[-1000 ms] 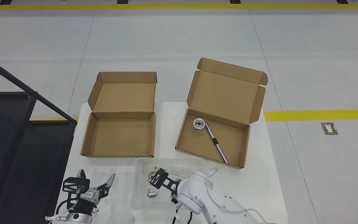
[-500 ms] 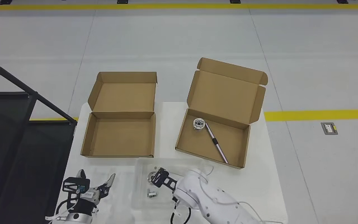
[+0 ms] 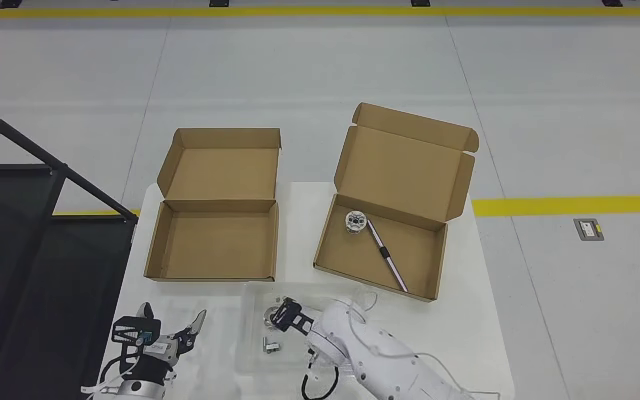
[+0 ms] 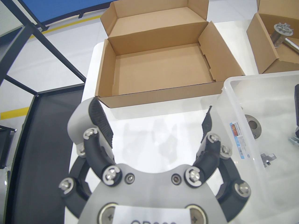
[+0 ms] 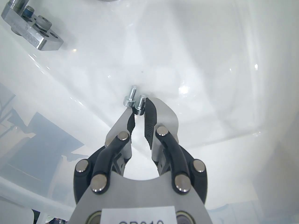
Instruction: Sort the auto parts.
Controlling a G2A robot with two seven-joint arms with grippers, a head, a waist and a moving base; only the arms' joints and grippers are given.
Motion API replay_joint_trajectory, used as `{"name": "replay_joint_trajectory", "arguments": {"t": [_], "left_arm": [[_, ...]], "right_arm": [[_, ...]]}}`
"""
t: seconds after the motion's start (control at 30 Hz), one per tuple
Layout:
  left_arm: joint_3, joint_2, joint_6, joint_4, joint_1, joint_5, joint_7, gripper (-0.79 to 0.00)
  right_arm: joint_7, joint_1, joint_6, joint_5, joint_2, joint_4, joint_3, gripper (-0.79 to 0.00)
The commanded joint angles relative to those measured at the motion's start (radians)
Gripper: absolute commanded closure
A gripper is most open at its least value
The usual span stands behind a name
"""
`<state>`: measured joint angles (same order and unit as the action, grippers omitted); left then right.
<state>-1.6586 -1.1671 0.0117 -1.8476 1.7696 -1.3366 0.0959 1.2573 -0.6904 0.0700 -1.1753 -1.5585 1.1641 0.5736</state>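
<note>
Pinching a bolt [image 5: 140, 106], right claw [image 5: 139, 111] sits clear of bin [image 4: 234, 101] walls; left claw [image 4: 151, 105] gapes.

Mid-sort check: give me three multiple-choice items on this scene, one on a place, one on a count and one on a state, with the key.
1. Where is the right gripper?
A. inside the clear bin
B. over the empty left box
C. off the table

2. How many parts lie in the right cardboard box?
A. none
B. two
C. five

3. What state is the left gripper in?
A. open, empty
B. shut, empty
C. shut on a ring

Key:
1 A: the bin floor surrounds it, with a bolt between its fingertips.
2 B: a round part and a rod.
3 A: its fingers stand wide apart with nothing between them.
</note>
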Motion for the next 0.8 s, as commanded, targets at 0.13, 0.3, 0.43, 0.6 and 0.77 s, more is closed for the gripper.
{"name": "replay_joint_trajectory", "arguments": {"t": [0.13,0.3,0.43,0.6,0.77], "left_arm": [[0.000,0.000,0.000,0.000,0.000,0.000,0.000,-0.785],[0.000,0.000,0.000,0.000,0.000,0.000,0.000,-0.785],[0.000,0.000,0.000,0.000,0.000,0.000,0.000,-0.785],[0.000,0.000,0.000,0.000,0.000,0.000,0.000,-0.785],[0.000,0.000,0.000,0.000,0.000,0.000,0.000,-0.785]], "right_arm": [[0.000,0.003,-0.006,-0.013,0.000,0.007,0.027,0.000],[-0.006,-0.028,0.014,-0.025,0.030,0.090,0.113,0.000],[-0.073,-0.098,0.126,0.023,0.072,0.214,0.239,0.000],[-0.207,-0.246,0.383,0.121,0.136,0.434,0.450,0.000],[-0.313,-0.356,0.518,0.160,0.177,0.578,0.623,0.000]]}}
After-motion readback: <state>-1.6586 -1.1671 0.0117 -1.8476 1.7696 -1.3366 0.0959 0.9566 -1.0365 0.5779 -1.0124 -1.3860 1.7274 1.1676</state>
